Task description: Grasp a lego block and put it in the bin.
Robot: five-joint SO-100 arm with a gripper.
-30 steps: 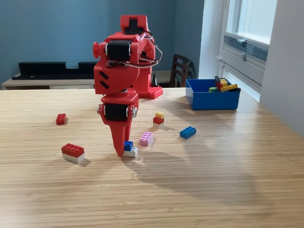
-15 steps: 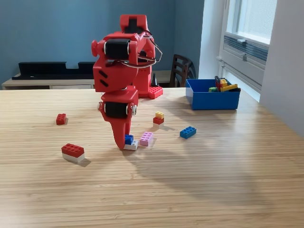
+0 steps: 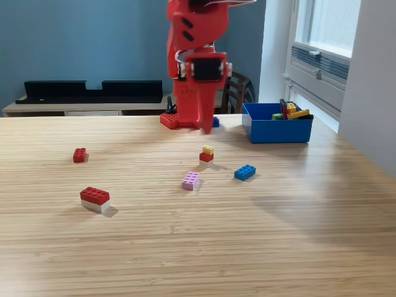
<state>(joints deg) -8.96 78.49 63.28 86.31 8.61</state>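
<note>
My red gripper (image 3: 208, 125) hangs in the air behind the middle of the table, fingers pointing down. It is shut on a small lego block (image 3: 215, 122), of which only a blue bit shows beside the fingers. The bin (image 3: 276, 131), a shallow bright blue box, stands at the back on the exterior view's right, with several coloured bricks (image 3: 291, 111) in it. The gripper is left of the bin, short of its near wall and a little above rim height.
Loose bricks lie on the wooden table: a small red one (image 3: 79, 154), a red-on-white one (image 3: 94, 198), a pink one (image 3: 190, 180), a yellow-on-red one (image 3: 206, 153) and a blue one (image 3: 245, 172). A dark chair (image 3: 235, 93) stands behind the arm.
The gripper closed on the blue-and-white block near the pink brick, lifted it off the table and swung up and to the exterior view's right, toward the bin.
</note>
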